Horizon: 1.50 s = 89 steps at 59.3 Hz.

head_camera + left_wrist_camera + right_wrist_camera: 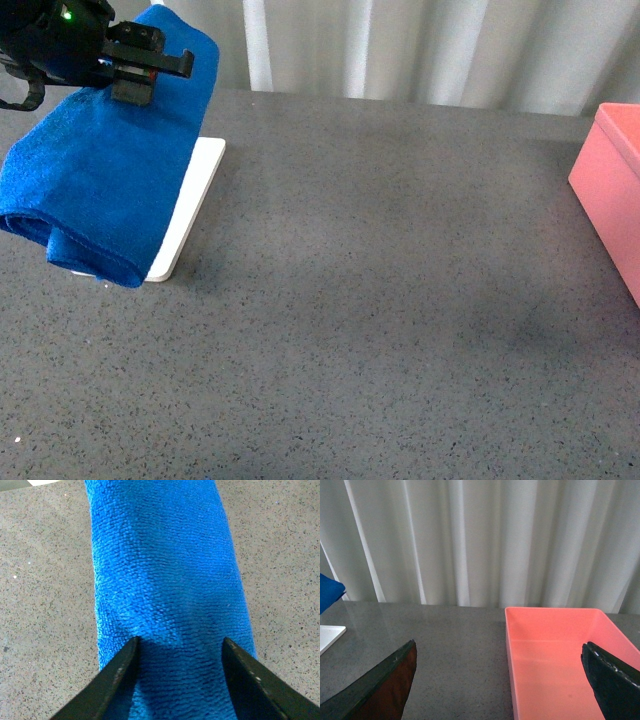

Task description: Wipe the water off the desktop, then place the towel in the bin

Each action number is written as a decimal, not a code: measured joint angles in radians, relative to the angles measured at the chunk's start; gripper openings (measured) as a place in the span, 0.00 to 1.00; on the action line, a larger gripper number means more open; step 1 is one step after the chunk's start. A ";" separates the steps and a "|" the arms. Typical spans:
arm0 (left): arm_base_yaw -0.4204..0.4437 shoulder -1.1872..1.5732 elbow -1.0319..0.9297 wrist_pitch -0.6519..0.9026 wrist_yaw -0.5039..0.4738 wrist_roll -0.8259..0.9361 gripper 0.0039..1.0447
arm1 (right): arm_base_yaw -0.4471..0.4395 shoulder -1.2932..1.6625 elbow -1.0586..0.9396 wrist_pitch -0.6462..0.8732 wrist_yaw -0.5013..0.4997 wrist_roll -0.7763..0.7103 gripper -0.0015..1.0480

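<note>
The bright blue towel point(100, 180) hangs folded over a rack at the far left, with my left gripper at it, above the speckled dark grey desktop point(380, 320). The left gripper is not yet shut on the towel. In the left wrist view the towel point(165, 580) fills the space between the two black fingers point(117, 680). The salmon-pink bin point(615, 190) stands at the right edge of the desktop. In the right wrist view the bin point(560, 655) lies open and empty below my right gripper point(500, 677), which is open and holds nothing. The right arm does not show in the front view.
A flat white tray point(195, 205) lies on the desktop under and behind the hanging towel; its corner shows in the right wrist view point(329, 636). White curtains point(430, 50) close off the back of the desktop.
</note>
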 joint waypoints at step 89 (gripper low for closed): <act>-0.154 -0.473 0.010 -0.090 0.423 -0.262 0.03 | 0.000 0.000 0.000 0.000 0.000 0.000 0.93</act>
